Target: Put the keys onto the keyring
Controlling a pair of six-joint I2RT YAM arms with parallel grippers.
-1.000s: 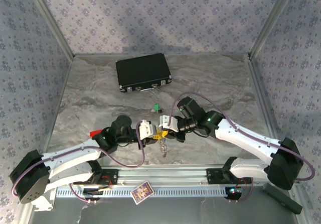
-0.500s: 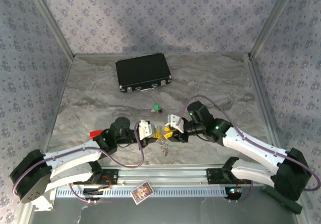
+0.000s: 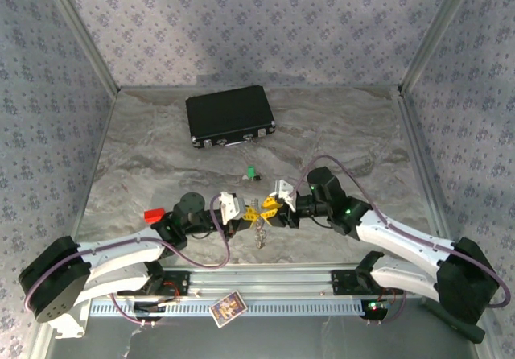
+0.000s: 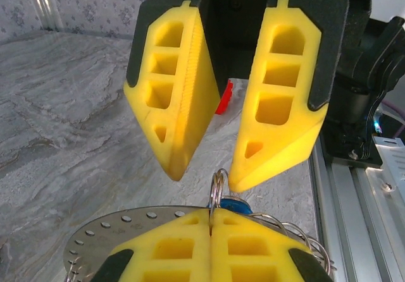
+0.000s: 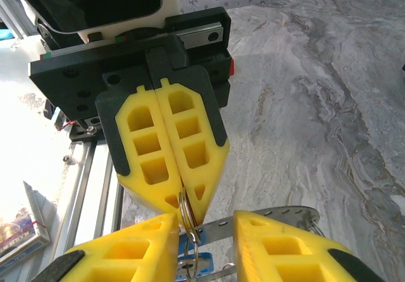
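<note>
Grey marbled table, with patterned walls around it. Near the front edge the left gripper has its jaws pressed together, pinching the wire of the keyring. The right gripper faces it with jaws spread, holding nothing. A blue key hangs just under the pinch, possibly already on the ring; it is too cramped to tell. The green key lies apart on the table. Ring and keys look light, stiff and slick, so the plastic heads seem the surest place to grip.
</note>
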